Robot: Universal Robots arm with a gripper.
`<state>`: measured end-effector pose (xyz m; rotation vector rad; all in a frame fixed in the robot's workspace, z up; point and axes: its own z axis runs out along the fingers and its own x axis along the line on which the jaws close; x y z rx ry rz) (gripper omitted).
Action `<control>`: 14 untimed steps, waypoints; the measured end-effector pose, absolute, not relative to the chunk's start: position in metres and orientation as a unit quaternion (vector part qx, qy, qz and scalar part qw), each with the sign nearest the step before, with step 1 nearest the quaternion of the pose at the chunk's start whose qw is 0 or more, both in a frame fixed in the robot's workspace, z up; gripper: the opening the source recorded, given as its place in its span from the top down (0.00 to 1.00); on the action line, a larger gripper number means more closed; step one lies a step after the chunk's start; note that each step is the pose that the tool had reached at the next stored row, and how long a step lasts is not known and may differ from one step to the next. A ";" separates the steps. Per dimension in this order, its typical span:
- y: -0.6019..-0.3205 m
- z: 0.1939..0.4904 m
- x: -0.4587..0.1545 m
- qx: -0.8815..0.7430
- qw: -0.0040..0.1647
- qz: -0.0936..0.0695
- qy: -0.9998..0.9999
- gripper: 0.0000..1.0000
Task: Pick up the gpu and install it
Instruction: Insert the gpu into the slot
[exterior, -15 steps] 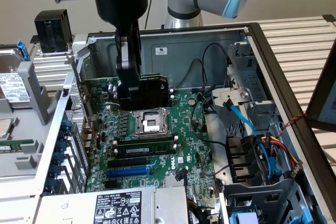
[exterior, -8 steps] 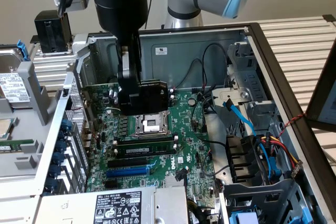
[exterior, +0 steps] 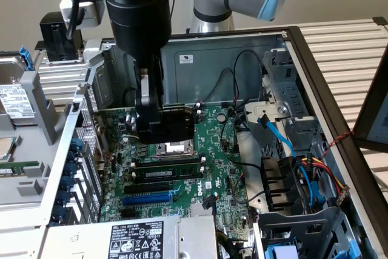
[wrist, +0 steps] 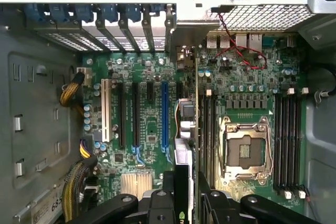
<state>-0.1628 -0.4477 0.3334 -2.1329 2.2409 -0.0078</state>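
**Card aloft over the board**

Exterior view: the gripper [exterior: 159,127] is clenching the gpu [exterior: 177,122] in its jaws and holding it just above the motherboard [exterior: 206,168]. The CPU socket [exterior: 173,148] is lying at the card's six o'clock. The pickup is looking done, and the install is the step in hand.

Wrist view: the gpu [wrist: 184,153] is showing edge-on between the jaws of the gripper [wrist: 184,192], hovering over the strip between the blue slot [wrist: 165,114] and the CPU socket [wrist: 244,150]. Seating, I'd judge, is calling for the card's edge squared over a slot.
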 end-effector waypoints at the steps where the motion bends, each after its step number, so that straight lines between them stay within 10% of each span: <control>1: -0.448 0.332 -0.163 -0.687 0.023 -0.002 0.726 0.73; 14: -0.448 0.326 -0.166 -0.681 0.021 0.000 0.732 0.73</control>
